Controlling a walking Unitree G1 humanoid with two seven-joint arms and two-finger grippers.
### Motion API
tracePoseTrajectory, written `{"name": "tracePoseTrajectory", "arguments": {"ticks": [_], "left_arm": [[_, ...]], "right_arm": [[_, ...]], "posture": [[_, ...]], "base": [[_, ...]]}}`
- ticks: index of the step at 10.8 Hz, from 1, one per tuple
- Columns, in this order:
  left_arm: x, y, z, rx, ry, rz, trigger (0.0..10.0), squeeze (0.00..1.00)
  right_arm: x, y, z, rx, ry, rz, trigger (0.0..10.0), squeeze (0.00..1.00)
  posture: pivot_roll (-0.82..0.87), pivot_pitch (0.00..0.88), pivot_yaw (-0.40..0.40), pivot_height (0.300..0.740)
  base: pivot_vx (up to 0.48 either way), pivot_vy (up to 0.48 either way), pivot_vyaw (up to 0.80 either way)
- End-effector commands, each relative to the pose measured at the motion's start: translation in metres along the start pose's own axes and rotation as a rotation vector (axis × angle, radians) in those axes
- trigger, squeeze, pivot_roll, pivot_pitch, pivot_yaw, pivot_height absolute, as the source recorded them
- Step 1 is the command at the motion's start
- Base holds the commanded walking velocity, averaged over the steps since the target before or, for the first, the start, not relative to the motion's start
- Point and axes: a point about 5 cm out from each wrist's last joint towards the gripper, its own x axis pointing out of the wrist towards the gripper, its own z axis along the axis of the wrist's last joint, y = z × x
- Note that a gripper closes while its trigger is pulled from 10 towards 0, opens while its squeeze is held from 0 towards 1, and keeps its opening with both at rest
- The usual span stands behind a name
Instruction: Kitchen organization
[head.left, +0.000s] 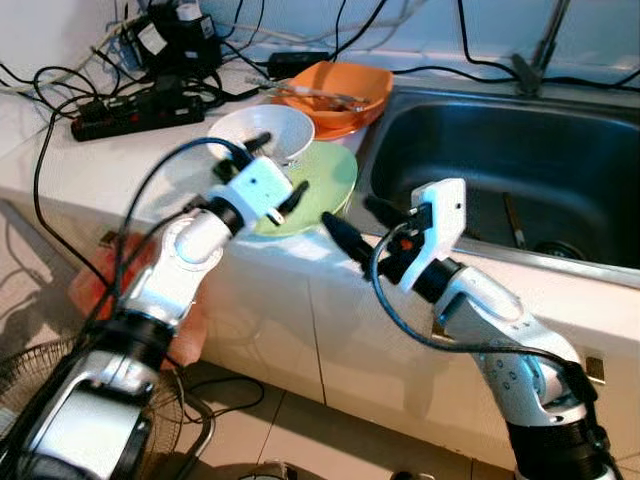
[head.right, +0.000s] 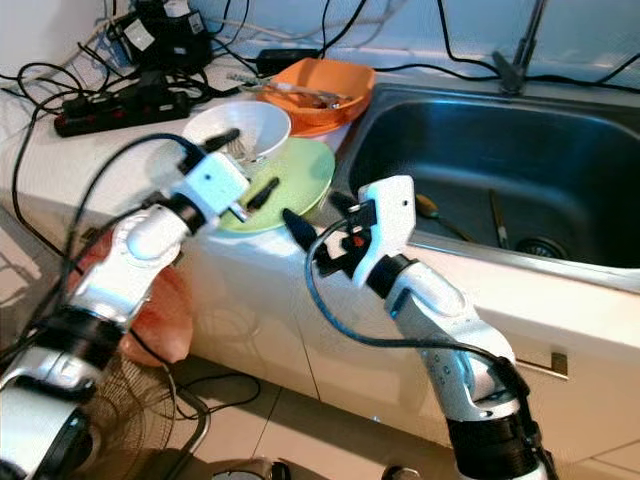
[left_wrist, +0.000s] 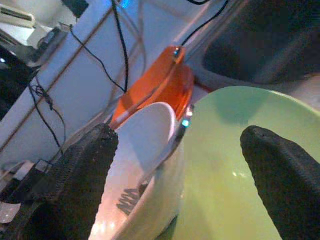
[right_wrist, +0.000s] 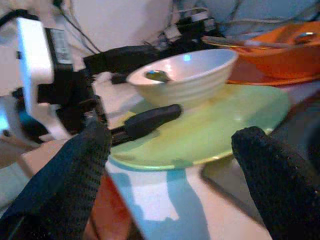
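Step in hand: a pickup of the dishes beside the sink is judged to be under way, with both arms brought in at the counter edge.
Green plate (head.left: 325, 180): it is seen lying flat on the white counter (head.left: 120, 165), just beside the sink (head.left: 520, 150), its near rim close to the counter's front edge.
White bowl (head.left: 268, 132): it is set on the plate's far side, a fork (right_wrist: 158, 76) resting inside; an orange dish (head.left: 335, 95) with utensils lies behind it.
Left gripper (head.left: 270, 172): its fingers are spread wide and nothing is held; one finger is seen over the bowl, the other over the plate.
Right gripper (head.left: 358, 232): it is opened wide and empty, and is aimed at the plate's near rim from the sink side.
Doing it well: the bowl is best taken by its rim first, so the plate is freed.
Risk: the fork may be tipped out if the bowl is tilted.
Clutter: a power strip (head.left: 135, 112) and cables are left well apart on the counter.
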Motion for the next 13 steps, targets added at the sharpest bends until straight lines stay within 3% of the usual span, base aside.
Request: {"name": "tracePoseTrajectory", "arguments": {"ticks": [1, 2, 3, 6, 9, 10, 13], "left_arm": [[0.002, 0.001, 0.000, 0.022, -0.004, -0.018, 10.0, 0.00], [0.005, 0.000, -0.003, 0.031, -0.002, -0.030, 3.1, 0.00], [0.007, 0.001, -0.007, 0.043, 0.011, -0.043, 0.0, 0.00], [0.010, 0.002, -0.008, 0.080, 0.003, -0.060, 0.0, 0.00], [0.016, -0.002, -0.005, 0.102, -0.016, -0.081, 0.4, 0.00], [0.019, -0.003, -0.003, 0.110, -0.021, -0.087, 0.0, 0.00], [0.021, -0.002, -0.002, 0.129, -0.031, -0.083, 0.0, 0.00]], "right_arm": [[0.000, -0.002, 0.004, -0.016, -0.001, -0.021, 10.0, 0.00], [-0.001, -0.004, 0.006, -0.017, -0.009, -0.043, 10.0, 0.00], [-0.003, -0.006, 0.007, -0.023, -0.010, -0.057, 10.0, 0.00], [-0.006, -0.006, 0.005, -0.032, 0.007, -0.064, 10.0, 0.00], [-0.012, -0.008, -0.006, -0.059, 0.109, -0.036, 10.0, 0.00], [-0.013, -0.011, -0.007, -0.061, 0.119, -0.049, 10.0, 0.00], [-0.013, -0.009, -0.009, -0.056, 0.130, -0.043, 10.0, 0.00]], "posture": [[0.10, 0.092, 0.128, 0.740], [0.09, 0.093, 0.129, 0.740], [0.09, 0.093, 0.130, 0.740], [0.08, 0.096, 0.139, 0.740], [0.06, 0.099, 0.140, 0.740], [0.06, 0.100, 0.139, 0.740], [0.06, 0.100, 0.140, 0.740]], "base": [[0.000, 0.000, 0.00], [0.000, 0.000, 0.00], [0.000, 0.000, 0.00], [0.000, 0.000, 0.00], [0.000, 0.000, 0.00], [0.000, 0.000, 0.00], [0.000, 0.000, 0.00]]}}
